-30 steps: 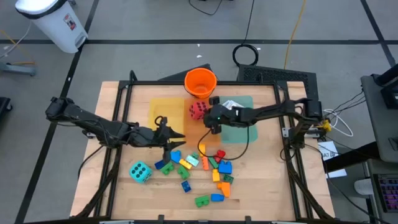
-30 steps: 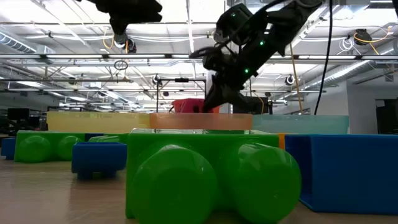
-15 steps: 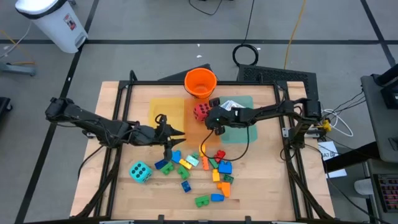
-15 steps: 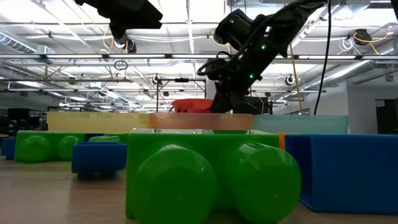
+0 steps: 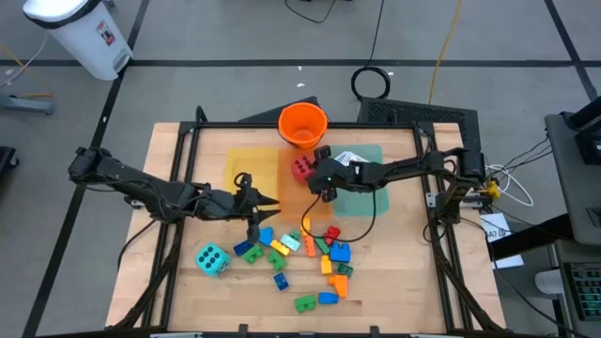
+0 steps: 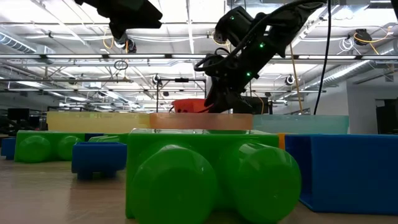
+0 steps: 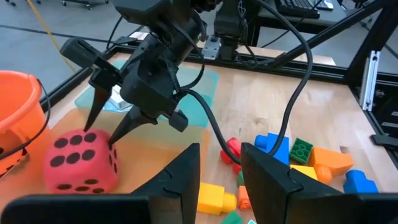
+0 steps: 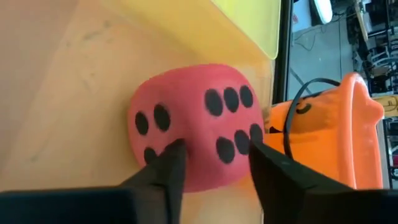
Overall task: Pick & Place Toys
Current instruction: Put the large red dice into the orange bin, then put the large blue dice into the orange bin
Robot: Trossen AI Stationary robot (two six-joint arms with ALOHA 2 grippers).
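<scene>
We read the step in hand as the release of the red die (image 5: 300, 167), which sits on the orange tray (image 5: 294, 178) in the upper centre of the high view, just below the orange bucket (image 5: 302, 125). The right hand (image 7: 102, 124) is at the die. In the left wrist view its two fingers are spread apart, one tip over the die's top face and the other beside its edge, so we judge it open rather than gripping. The right wrist view agrees: the dark fingertips (image 8: 168, 163) straddle the die's near face without squeezing the foam.

To do this well, we would let the fingers part fully before lifting, since foam can cling to the pads and come up with them. We would then rise straight up, clear of the die and of the bucket's rim, which stands close beside it. A sideways pull could roll the die off the tray.

The left hand (image 5: 255, 208) waits at centre left of the high view, above the scatter of bricks (image 5: 310, 255). Its fingers stand a narrow gap apart in its own wrist view and grip nothing. The teal die (image 5: 211, 258) lies at lower left on the worktop (image 5: 394, 282), at the left edge of the bricks' main cluster, and still needs collecting.
</scene>
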